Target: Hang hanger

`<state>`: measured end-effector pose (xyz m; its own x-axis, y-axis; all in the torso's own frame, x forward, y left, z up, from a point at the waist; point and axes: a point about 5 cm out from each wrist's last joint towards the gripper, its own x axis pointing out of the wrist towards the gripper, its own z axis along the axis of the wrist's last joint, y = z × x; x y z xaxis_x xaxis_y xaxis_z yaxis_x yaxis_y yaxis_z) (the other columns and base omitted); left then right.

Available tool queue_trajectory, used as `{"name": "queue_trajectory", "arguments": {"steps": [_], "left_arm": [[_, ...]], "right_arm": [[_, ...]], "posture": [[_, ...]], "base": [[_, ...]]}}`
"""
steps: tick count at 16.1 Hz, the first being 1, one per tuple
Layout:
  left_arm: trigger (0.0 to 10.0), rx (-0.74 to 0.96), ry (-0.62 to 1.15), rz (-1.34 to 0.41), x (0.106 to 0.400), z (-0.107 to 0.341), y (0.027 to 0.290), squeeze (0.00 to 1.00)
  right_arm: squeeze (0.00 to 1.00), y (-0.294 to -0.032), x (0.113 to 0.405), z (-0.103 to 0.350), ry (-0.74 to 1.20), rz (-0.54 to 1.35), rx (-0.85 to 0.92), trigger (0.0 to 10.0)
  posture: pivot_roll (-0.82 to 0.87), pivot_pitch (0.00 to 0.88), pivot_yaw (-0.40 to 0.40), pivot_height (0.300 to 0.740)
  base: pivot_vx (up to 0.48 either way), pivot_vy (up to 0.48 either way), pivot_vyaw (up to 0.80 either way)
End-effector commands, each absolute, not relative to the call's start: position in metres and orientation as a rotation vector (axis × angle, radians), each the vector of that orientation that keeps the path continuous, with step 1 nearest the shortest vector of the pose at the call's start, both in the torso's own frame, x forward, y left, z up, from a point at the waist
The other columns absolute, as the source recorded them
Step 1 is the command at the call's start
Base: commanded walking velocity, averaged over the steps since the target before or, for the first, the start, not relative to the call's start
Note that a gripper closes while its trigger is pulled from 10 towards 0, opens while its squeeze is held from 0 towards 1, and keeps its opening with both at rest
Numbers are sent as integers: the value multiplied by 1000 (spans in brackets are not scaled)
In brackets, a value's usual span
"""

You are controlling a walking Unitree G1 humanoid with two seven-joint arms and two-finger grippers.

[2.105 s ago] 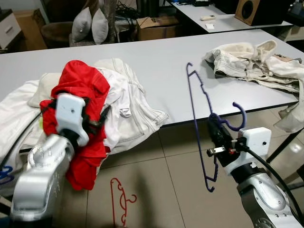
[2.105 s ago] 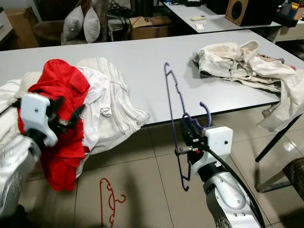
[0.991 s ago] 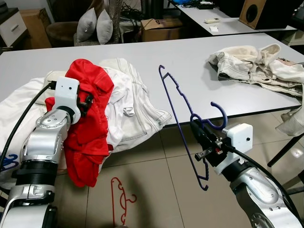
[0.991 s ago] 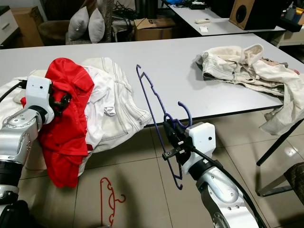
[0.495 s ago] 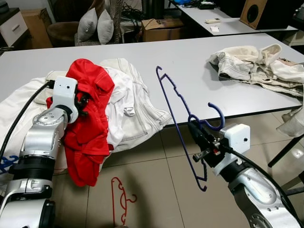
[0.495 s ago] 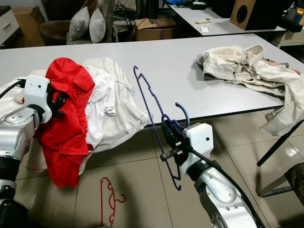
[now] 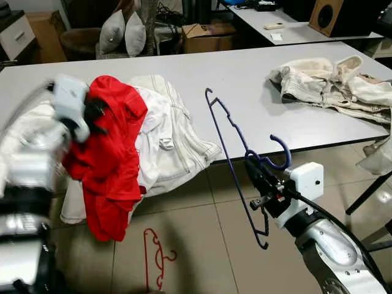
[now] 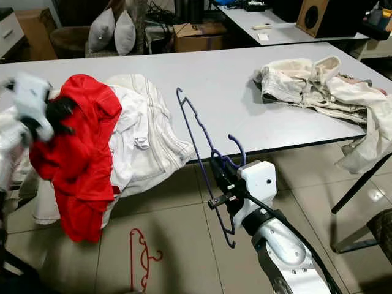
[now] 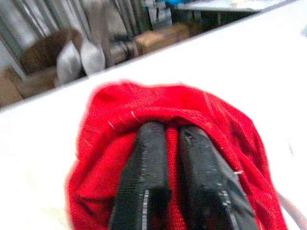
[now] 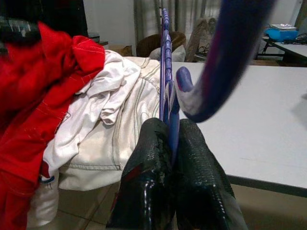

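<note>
My right gripper [image 7: 255, 166] is shut on the neck of a blue hanger [image 7: 228, 142] and holds it upright and tilted in front of the table's near edge, its hook [image 10: 225, 52] curling above the fingers [image 10: 196, 163]. My left gripper [image 9: 165, 130] is shut on a red garment [image 7: 109, 160], which hangs from the left end of the grey table [image 7: 245, 79] down toward the floor. In the eye views the left arm [image 7: 37, 153] is blurred by motion.
A heap of white clothes [image 7: 168, 131] lies beside the red garment. A cream garment [image 7: 331, 86] is bunched at the table's right end, partly hanging over. On the tiled floor below lies a red hanger [image 7: 156, 257]. Table legs [image 7: 367, 195] stand at the right.
My left arm has swung up and to the left with the red garment and is now blurred. The right gripper and blue hanger have barely shifted.
</note>
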<state>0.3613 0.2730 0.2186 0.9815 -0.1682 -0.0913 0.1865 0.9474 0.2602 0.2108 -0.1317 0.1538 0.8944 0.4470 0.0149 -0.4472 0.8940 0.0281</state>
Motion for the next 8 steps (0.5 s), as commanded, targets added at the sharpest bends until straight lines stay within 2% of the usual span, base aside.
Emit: {"name": "queue_trajectory", "arguments": {"steps": [1,3,6,7,8], "left_arm": [[0,286,12,-164,363,235,279,0],[0,302,-63,-176,366,259,284,0],[0,310,-125,-207,368,268,282,0],[0,233,-290,-138,368,290,286,0],[0,199,-342,-107,367,297,289,0]], "right_arm": [[0,-133,209,159,-38,453,30,10000],[0,-131,209,160,-43,453,36,10000],[0,-131,209,159,-43,454,36,10000],[0,-131,209,159,-46,449,39,10000],[0,-131,208,159,-47,446,39,10000]], "posture": [[-8,0,62,740],[-5,0,67,740],[-5,0,71,740],[-6,0,73,740],[-5,0,73,740]], "base": [[0,0,0],[0,0,0],[0,0,0],[0,0,0],[0,0,0]]}}
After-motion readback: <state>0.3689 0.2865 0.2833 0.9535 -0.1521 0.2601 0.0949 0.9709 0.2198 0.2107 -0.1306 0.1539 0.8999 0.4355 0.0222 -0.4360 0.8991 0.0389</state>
